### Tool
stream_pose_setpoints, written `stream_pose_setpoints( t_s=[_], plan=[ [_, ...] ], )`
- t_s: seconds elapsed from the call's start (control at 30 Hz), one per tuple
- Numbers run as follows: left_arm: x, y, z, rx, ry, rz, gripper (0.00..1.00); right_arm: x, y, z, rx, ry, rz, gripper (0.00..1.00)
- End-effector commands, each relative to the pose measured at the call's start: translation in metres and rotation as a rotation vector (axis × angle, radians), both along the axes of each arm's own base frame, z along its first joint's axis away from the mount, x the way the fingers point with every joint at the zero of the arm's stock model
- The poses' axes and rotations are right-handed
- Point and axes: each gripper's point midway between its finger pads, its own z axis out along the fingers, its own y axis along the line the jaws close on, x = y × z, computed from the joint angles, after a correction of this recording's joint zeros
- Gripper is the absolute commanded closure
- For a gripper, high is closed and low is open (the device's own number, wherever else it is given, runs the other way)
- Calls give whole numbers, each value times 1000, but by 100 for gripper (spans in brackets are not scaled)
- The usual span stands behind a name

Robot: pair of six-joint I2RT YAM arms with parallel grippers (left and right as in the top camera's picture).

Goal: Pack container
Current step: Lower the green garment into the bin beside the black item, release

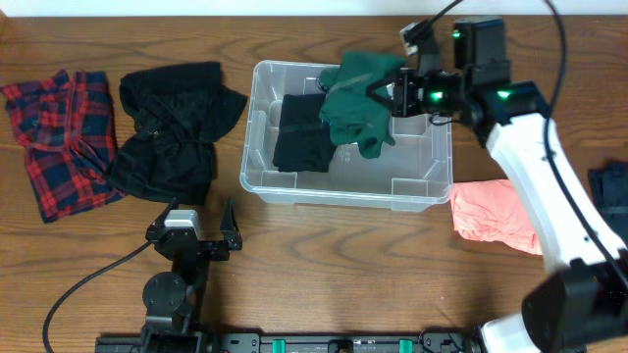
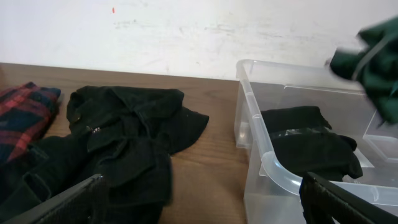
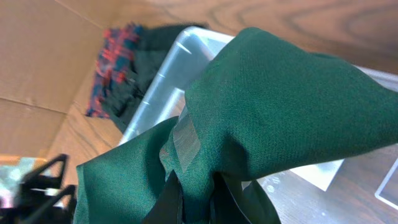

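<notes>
- Container (image 1: 343,199): mid-table, black garment (image 1: 302,132) already lying inside.
- Right gripper (image 1: 391,96): clenched on green garment (image 1: 355,108), hanging above the container's far-right part.
- Left gripper (image 1: 203,214): spread wide, empty.
- Step: depositing; next, lower and release.

No writing is legible, perhaps for blur, even on the container (image 1: 343,200).
</notes>
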Motion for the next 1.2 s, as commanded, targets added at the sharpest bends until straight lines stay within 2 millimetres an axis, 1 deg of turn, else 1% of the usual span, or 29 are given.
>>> stream_pose_setpoints(
  t_s=[0.0,0.07,0.2,0.3,0.37,0.4,0.53,0.6,0.7,0.77,0.87,0.93,1.0,1.07,1.13,1.17],
  plan=[
    [0,1,-18,5,44,10,2,6,5,-22,-34,15,21,99],
    [0,1,-18,4,43,10,2,10,5,-36,-46,34,27,99],
    [0,1,-18,4,43,10,2,19,0,-61,-86,68,5,99],
    [0,1,-18,4,43,10,2,22,-6,-69,-114,73,-13,98],
    [0,1,-18,4,43,10,2,23,-9,-70,-128,72,-19,82],
    [0,1,-18,5,44,10,2,23,-12,-73,-144,77,-30,68],
    [0,1,-18,4,43,10,2,22,-22,-81,-204,101,-67,52],
    [0,1,-18,4,43,10,2,21,-26,-84,-223,106,-77,48],
    [0,1,-18,4,43,10,2,22,-32,-80,-244,91,-85,44],
    [0,1,-18,5,44,10,2,25,-44,-75,-289,78,-128,43],
    [0,1,-18,4,43,10,2,29,-65,-62,-354,48,-197,41],
    [0,1,-18,5,44,10,2,29,-71,-50,-372,17,-200,42],
    [0,1,-18,4,43,10,2,27,-71,-41,-376,-6,-187,48],
    [0,1,-18,4,43,10,2,24,-67,-40,-380,-10,-168,62],
    [0,1,-18,4,43,10,2,20,-61,-44,-391,-4,-142,82],
    [0,1,-18,4,43,10,2,19,-58,-46,-396,-1,-129,87]
  ],
)
